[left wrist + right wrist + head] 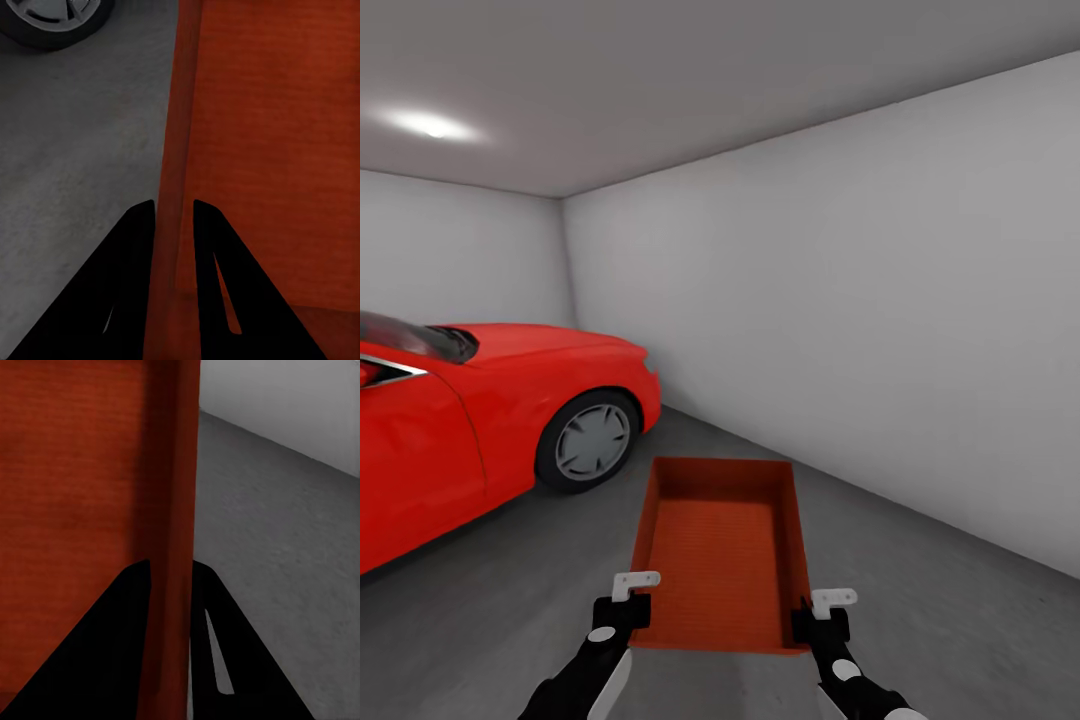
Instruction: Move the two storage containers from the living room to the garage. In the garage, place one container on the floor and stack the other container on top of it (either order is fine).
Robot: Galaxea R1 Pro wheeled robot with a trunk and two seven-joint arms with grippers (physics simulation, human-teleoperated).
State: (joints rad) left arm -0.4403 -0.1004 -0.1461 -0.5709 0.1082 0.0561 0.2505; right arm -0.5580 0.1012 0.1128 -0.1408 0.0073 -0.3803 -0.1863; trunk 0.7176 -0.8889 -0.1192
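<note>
Garage floor point(960, 620) grey, car point(480, 420) ahead-left; bin point(725, 555) carried between both arms, left gripper point(174, 214) and right gripper point(171, 574) each pinching a side wall. Step: carry-in; next, lower it flat, probably clear of the car, then release.

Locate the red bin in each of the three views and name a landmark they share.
Head view: bin low centre, held between both grippers.
Left wrist view: bin wall runs between the left gripper fingers.
Right wrist view: bin wall runs between the right gripper fingers.
Shared landmark: grey concrete floor.
</note>
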